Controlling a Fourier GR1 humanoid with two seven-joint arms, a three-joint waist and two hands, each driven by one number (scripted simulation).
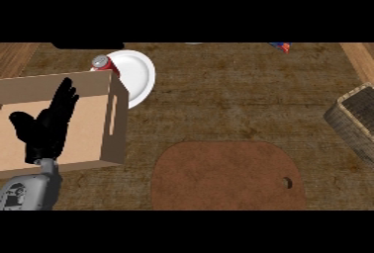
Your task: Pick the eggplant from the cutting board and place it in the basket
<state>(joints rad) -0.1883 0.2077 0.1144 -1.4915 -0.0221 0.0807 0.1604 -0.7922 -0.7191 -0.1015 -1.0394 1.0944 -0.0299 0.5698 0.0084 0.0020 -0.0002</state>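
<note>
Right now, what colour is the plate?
The plate is plain white. It shows best in the head view.

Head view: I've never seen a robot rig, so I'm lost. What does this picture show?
The camera sits in a humanoid robot's head, looking steeply down at a counter. The black shape at left is its left hand, open, fingers up, resting, holding nothing; the right hand is out of view. The hand shows in front of a cardboard box, with a white plate and red can beyond. The brown cutting board lies in the middle, no eggplant showing on it; a woven basket is at the right edge.
</note>
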